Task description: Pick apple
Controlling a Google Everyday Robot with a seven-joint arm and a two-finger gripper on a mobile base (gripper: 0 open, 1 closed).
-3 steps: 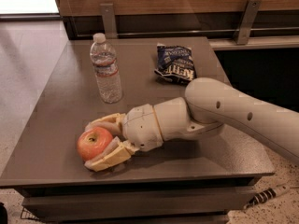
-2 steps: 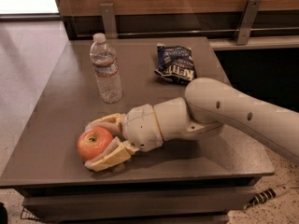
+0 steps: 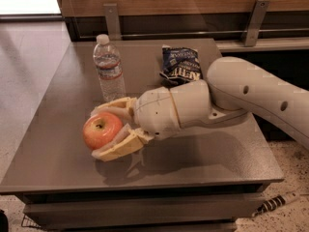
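Observation:
The red-orange apple (image 3: 102,129), stem dimple facing up, sits between the two cream fingers of my gripper (image 3: 98,133) at the front left of the grey table (image 3: 53,129). The gripper is shut on the apple, one finger behind it and one in front. The apple hangs slightly above the table top, and its shadow falls below it. My white arm (image 3: 251,88) reaches in from the right.
A clear water bottle (image 3: 109,66) stands upright just behind the gripper. A dark blue snack bag (image 3: 181,66) lies at the back centre. A wooden wall with metal brackets runs behind the table. The table's front edge is close below the gripper.
The gripper has risen with the apple in it, lifting it off the table top. The bottle and the snack bag have not moved.

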